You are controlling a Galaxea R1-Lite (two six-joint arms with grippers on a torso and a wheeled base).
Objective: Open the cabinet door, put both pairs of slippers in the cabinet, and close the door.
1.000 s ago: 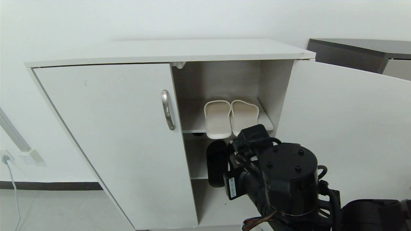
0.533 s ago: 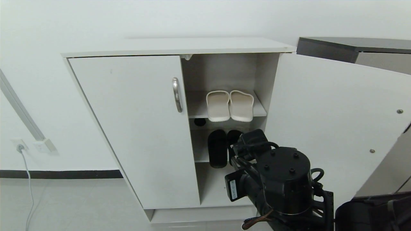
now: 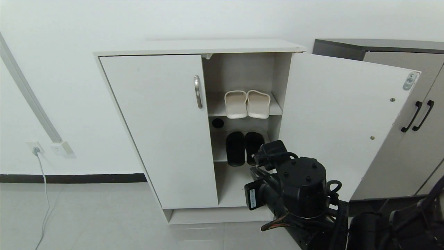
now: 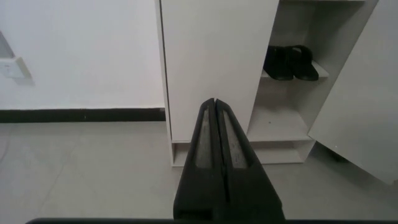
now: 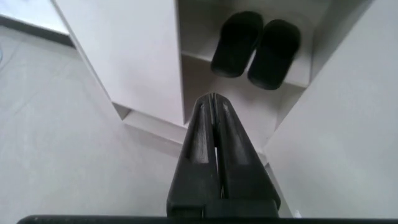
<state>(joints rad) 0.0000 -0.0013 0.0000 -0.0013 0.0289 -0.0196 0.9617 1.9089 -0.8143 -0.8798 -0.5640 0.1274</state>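
Observation:
The white cabinet (image 3: 156, 132) stands against the wall with its left door shut and its right door (image 3: 340, 118) swung wide open. A pair of white slippers (image 3: 247, 103) lies on the upper shelf. On the shelf below it lies a pair of black slippers (image 3: 244, 147), also seen from both wrists (image 4: 291, 62) (image 5: 255, 50). My right arm (image 3: 298, 187) is low in front of the open compartment. Its gripper (image 5: 212, 98) is shut and holds nothing, a short way back from the black slippers. The left gripper (image 4: 214, 102) is shut and empty, facing the cabinet's base from farther off.
A grey cabinet (image 3: 399, 139) with black handles (image 3: 416, 116) stands right behind the open door. A wall socket with a cable (image 3: 34, 151) is at the left, above a dark skirting board (image 3: 69, 178). Tiled floor (image 3: 104, 222) lies before the cabinet.
The whole head view has drawn back from the cabinet, so the camera moved away; more floor and the grey cabinet now show. The slippers and doors have not shifted.

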